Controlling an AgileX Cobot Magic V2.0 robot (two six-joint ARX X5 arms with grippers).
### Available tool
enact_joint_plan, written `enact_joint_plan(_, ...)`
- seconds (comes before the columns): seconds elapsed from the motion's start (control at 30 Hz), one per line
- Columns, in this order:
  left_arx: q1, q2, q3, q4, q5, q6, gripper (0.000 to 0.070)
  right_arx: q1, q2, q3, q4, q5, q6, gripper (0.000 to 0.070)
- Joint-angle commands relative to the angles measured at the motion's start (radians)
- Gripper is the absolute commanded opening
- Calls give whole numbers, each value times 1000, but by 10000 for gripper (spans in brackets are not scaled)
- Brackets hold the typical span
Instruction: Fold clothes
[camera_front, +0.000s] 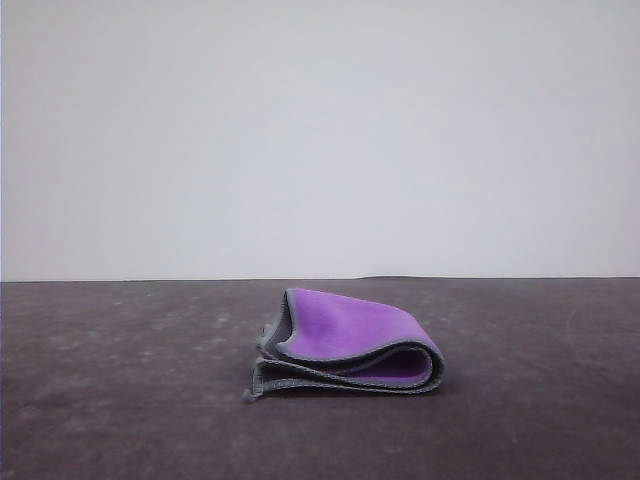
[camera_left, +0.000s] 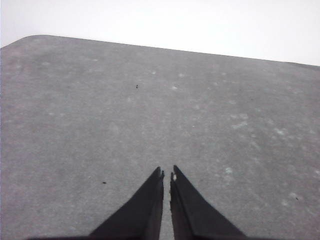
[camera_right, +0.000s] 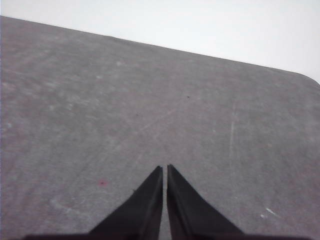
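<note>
**A:** So where's the cloth (camera_front: 345, 345) sitting right now?

**B:** A bit right of centre on the dark surface (camera_front: 120, 400) in the front view, nearer the far edge than the camera. It's already doubled over, purple face up on top, with the grey hem running round the near edge. The fold bulges on the right and the layers gape a little, so it's more of a loose roll than a crisp crease. One hem corner pokes out at the near left.

**A:** And the arms?

**B:** The left claw (camera_left: 166, 174) has its fingers pinched together with only a sliver of gap, nothing between them. The right claw (camera_right: 165, 169) is the same, narrow and empty. Each wrist view just looks out over bare speckled surface, so I'd guess both are parked back and out of the way, off the cloth.

**A:** Finished then?

**B:** Looks like it to me, or very close. If another fold is wanted, that sticking-out corner is the obvious grab point, and the puffy fold might spring open when touched.
</note>
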Motion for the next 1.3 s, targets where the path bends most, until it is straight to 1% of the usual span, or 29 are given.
enact_joint_plan(0.0, 1, 0, -20, -5, 0, -3, 17, 6, -18, -15, 10, 17, 33, 9)
enact_joint_plan(0.17, 0, 0, -20, -5, 0, -3, 17, 27, -40, -35, -10, 18, 40, 9)
enact_joint_plan(0.27, 1, 0, -20, -5, 0, -3, 17, 28, -40, -35, -13, 40, 36, 9)
enact_joint_plan(0.33, 1, 0, -20, -5, 0, -3, 17, 24, -40, -35, -14, 54, 37, 9)
enact_joint_plan(0.53, 1, 0, -20, -5, 0, -3, 17, -5, -40, -35, -15, 57, 40, 9)
enact_joint_plan(0.73, 0, 0, -20, -5, 0, -3, 17, -25, -40, -35, -15, 63, 57, 9)
enact_joint_plan(0.97, 0, 0, -20, -5, 0, -3, 17, -25, -40, -35, -15, 62, 111, 9)
enact_joint_plan(1.27, 1, 0, -20, -5, 0, -3, 17, -25, -40, -35, 4, 63, 110, 9)
